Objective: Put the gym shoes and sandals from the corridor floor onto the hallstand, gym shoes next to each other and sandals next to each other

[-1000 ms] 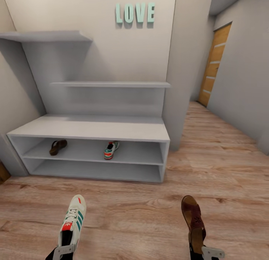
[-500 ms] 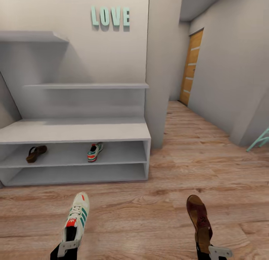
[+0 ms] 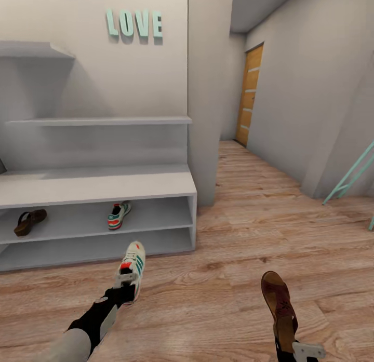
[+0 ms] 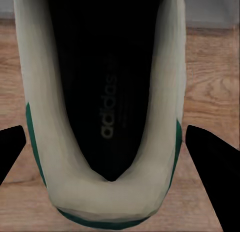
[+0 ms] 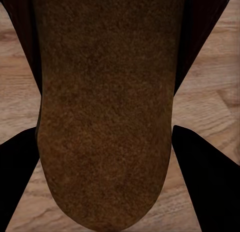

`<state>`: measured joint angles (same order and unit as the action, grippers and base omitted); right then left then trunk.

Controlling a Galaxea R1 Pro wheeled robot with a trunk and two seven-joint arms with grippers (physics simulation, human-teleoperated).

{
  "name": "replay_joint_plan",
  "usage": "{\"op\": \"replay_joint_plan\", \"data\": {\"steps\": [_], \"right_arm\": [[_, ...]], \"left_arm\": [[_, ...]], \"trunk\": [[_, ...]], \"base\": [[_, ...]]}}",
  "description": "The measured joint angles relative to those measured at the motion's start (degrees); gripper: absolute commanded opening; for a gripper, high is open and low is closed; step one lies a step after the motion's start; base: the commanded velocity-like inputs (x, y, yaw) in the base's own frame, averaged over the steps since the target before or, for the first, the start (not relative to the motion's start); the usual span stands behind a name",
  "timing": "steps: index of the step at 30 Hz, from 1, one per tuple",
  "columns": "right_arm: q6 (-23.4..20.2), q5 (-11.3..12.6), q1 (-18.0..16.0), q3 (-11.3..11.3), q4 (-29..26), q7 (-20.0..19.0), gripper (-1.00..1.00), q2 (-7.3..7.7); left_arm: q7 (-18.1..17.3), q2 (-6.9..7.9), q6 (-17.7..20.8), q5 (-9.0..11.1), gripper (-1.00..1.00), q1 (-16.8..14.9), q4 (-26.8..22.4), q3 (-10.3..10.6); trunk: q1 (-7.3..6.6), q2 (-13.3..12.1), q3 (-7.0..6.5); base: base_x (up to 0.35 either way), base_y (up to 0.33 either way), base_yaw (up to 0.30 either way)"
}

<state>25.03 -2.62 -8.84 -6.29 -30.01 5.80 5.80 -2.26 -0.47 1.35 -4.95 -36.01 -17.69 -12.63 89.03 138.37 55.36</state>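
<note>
The pale grey hallstand (image 3: 98, 185) stands at the left under mint "LOVE" letters. On its upper shoe shelf lie one sandal (image 3: 29, 220) and, well to its right, one gym shoe (image 3: 118, 215). My left gripper (image 3: 123, 290) is shut on the heel of the second gym shoe (image 3: 133, 266), held over the corridor floor (image 3: 228, 279) just in front of the rack; the left wrist view has that heel (image 4: 107, 117) between the fingers (image 4: 207, 159). My right gripper (image 3: 297, 350) is shut on the second sandal (image 3: 277, 299), whose heel (image 5: 107, 117) sits between its fingers (image 5: 202, 162).
A grey wall pillar (image 3: 203, 92) borders the rack's right end. The corridor runs back to a wooden door (image 3: 249, 97). A mint-coloured frame (image 3: 349, 177) leans at the right wall. Open plank floor lies between the rack and the right wall.
The camera has swung to the right, shifting the rack leftwards in the picture. My left arm has reached forward, carrying the gym shoe closer to the rack. The right gripper and sandal have barely moved.
</note>
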Motion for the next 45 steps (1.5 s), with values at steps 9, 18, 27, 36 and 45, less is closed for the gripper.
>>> {"op": "replay_joint_plan", "data": {"steps": [9, 18, 27, 36, 45], "right_arm": [[0.0, 0.0, 0.0, 0.1, -1.2, -0.2, -1.00, -0.11], [-0.2, 0.1, 0.0, 0.0, -3.4, -0.2, -1.00, -0.41], [-0.2, 0.1, 0.0, 0.0, -3.5, -0.2, -1.00, -0.40], [-0.2, 0.0, 0.0, 0.0, -3.5, -0.1, -1.00, -0.39], [-0.1, -0.1, 0.0, 0.1, -3.4, -0.1, -1.00, -0.35]], "left_arm": [[0.7, 0.25, 21.0, -0.3, -1.00, -14.2, -3.1, -0.4], [0.7, 0.51, 23.6, -0.4, -1.00, -14.5, -10.1, -0.4], [3.7, 0.48, 24.0, -0.4, -1.00, -14.5, -10.3, -0.3], [3.5, 0.43, 24.0, -0.2, -1.00, -14.2, -10.3, -0.2], [3.4, 0.43, 23.8, -0.2, -1.00, -14.1, -10.4, -0.1]], "trunk": [[0.00, 0.0, -0.01], [1.10, 2.0, 1.09], [2.71, 4.9, 3.51], [2.94, 5.0, 5.82], [3.04, 5.1, 6.72]], "base": [[0.000, 0.000, -0.002], [0.000, 0.000, 0.000], [0.000, 0.000, 0.000], [0.000, 0.000, 0.000], [0.000, 0.000, 0.000]]}}
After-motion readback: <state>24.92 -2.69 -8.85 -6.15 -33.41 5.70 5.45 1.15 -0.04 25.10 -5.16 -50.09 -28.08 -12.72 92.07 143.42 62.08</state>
